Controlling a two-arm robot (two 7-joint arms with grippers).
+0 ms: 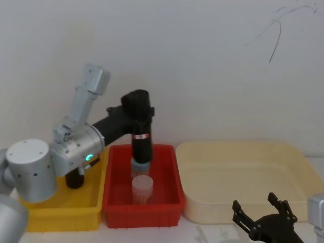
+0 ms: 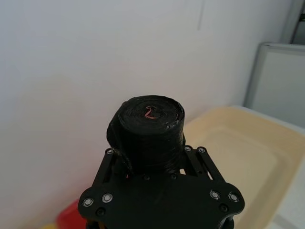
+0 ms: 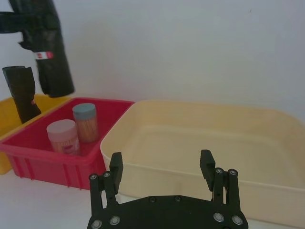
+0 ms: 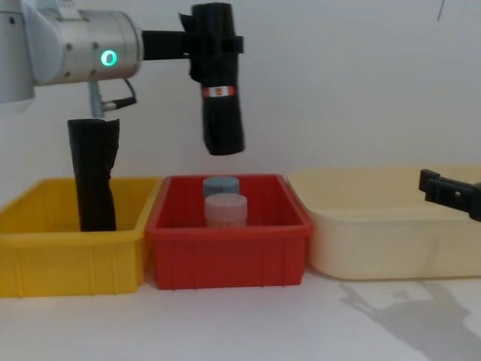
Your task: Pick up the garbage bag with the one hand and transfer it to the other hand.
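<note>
The garbage bag [image 4: 219,98] is a black roll with a narrow red-and-white band. It hangs nearly upright in the air above the red bin [image 4: 225,259]. My left gripper [image 4: 214,41], on the arm with the teal-green ring, is shut on the roll's upper end. In the left wrist view the roll's coiled end [image 2: 150,114] pokes up between the fingers. In the head view the garbage bag [image 1: 142,136] hangs over the red bin's back half. My right gripper [image 1: 258,207] stands open and empty, low at the front right by the cream tray [image 1: 202,210].
A plain black roll [image 4: 94,177] stands in the yellow bin [image 4: 68,263] at the left. The red bin holds a pink-lidded jar [image 4: 225,210] and a blue-lidded jar [image 4: 221,185]. The wide cream tray [image 4: 376,248] lies at the right. A white wall is close behind.
</note>
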